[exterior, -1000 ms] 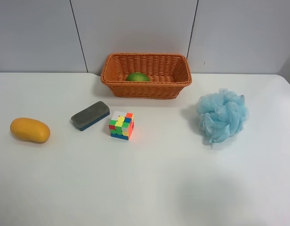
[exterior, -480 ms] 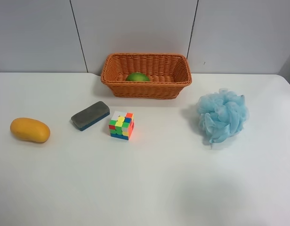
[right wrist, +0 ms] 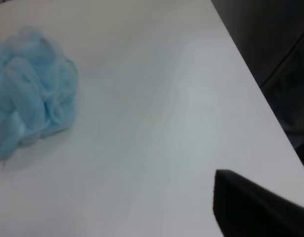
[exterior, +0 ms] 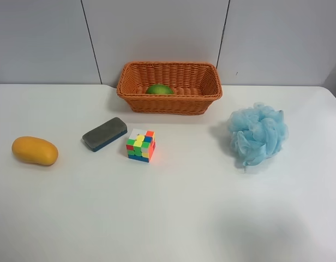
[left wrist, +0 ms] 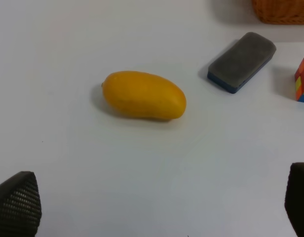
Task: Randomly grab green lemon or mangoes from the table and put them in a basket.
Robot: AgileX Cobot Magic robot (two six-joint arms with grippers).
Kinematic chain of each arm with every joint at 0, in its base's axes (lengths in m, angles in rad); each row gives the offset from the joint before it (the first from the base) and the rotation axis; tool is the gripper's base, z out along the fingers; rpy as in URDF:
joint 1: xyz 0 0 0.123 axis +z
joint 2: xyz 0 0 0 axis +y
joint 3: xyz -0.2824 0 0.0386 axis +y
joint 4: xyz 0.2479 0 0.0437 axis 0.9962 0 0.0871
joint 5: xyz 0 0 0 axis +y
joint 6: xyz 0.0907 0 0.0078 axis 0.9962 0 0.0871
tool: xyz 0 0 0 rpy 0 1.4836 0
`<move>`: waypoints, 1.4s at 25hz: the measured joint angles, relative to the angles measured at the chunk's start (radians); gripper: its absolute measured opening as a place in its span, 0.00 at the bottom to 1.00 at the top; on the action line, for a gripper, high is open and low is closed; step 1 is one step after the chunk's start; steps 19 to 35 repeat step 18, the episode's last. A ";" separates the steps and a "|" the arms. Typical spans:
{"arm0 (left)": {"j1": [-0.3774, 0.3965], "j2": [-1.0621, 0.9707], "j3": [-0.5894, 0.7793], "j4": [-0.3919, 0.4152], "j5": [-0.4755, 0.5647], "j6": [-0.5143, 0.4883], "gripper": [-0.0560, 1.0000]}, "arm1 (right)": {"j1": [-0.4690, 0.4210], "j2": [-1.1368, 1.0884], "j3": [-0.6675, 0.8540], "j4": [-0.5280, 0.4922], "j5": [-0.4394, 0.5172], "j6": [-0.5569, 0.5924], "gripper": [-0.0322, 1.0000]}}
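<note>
The mango (exterior: pixel 35 150) lies on its side on the white table (exterior: pixel 168 218) at the left of the high view, apart from everything else. My left gripper (left wrist: pixel 157 197) hangs above the table with its jaws spread wide: one dark fingertip (left wrist: pixel 16 202) shows at the lower left corner of the left wrist picture and the other at the lower right edge, with bare table between them. They hold nothing and touch nothing; the mango (left wrist: pixel 143 95) sits beyond them, near the middle of that picture.

My right gripper shows only as one dark finger (right wrist: pixel 255 205) at the lower right of the right wrist picture, so I cannot tell how far it is open. It touches nothing I can see.

Neither arm appears in the high view.

The lime (exterior: pixel 160 89) lies inside the orange basket (exterior: pixel 169 103) at the top centre. Below the basket, a grey eraser (exterior: pixel 105 134) lies just beside a puzzle cube (exterior: pixel 141 145), between mango and basket. A blue bath pouf (exterior: pixel 257 132) sits at the right, well apart.
</note>
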 joint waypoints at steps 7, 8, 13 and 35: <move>0.000 0.000 0.000 0.000 0.000 0.000 0.99 | -0.006 0.000 0.000 0.001 0.000 0.000 0.99; 0.000 0.000 0.000 0.000 0.000 0.000 0.99 | -0.007 0.000 0.000 0.001 0.000 0.000 0.99; 0.000 0.000 0.000 0.000 0.000 0.000 0.99 | -0.007 0.000 0.000 0.001 0.000 0.000 0.99; 0.000 0.000 0.000 0.000 0.000 0.000 0.99 | -0.007 0.000 0.000 0.001 0.000 0.000 0.99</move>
